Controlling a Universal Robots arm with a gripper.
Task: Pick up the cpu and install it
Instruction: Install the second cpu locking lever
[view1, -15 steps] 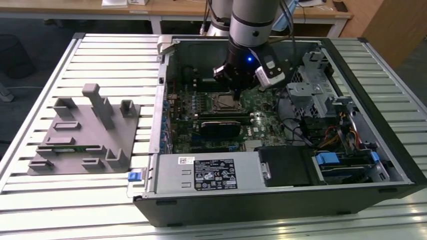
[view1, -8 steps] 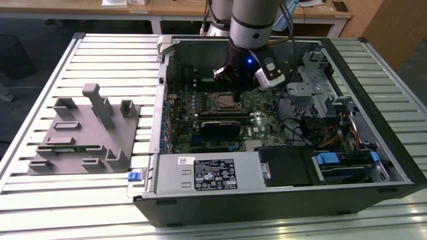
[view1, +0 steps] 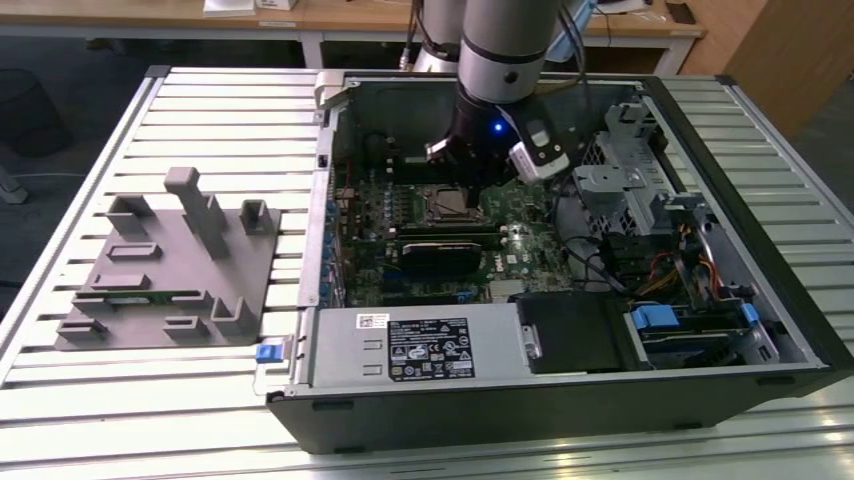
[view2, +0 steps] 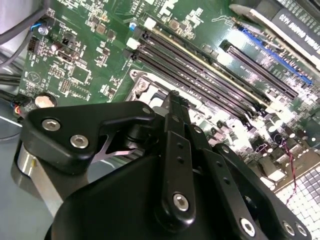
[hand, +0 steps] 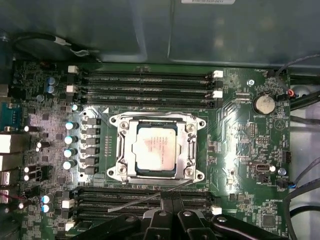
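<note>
From the exterior view, the open black computer case (view1: 747, 330) lies on its side on a ribbed, pale metal table (view1: 214, 110). The silver-and-black robot arm (view1: 501, 50) reaches down into the case, and its black gripper (view1: 461, 170) hangs just above the square metal-framed socket (view1: 450, 204) on the green motherboard (view1: 514, 215). Below the gripper in this view sit a black expansion card (view1: 441, 252) and a grey power supply box with a white label (view1: 416, 345); off toward the exterior view's right is a drive bay with blue tabs (view1: 661, 325). Well apart from the gripper, toward the exterior view's left, a grey plastic fixture with upright blocks (view1: 167, 265) rests on the table. Behind the table stand light wooden desks (view1: 347, 15).

In the second wrist view, the gripper's black linkages (view2: 175, 165) crowd the foreground. The fingertips come to a narrow point right over the socket frame (view2: 142, 87); they meet and grip nothing. Long black memory slots (view2: 210, 75) run just beyond them.

In the first wrist view, the cpu (hand: 156, 148), a small flat square chip with a silvery-white top, lies inside the socket (hand: 120, 167), framed by the metal bracket. The gripper's black fingers (hand: 167, 220) sit near it, apart from the chip, with only the edge of the metal bracket between. A thin metal lever (hand: 150, 196) slants across the memory slots. A round silver coin battery (hand: 264, 104) is well off to one side.
</note>
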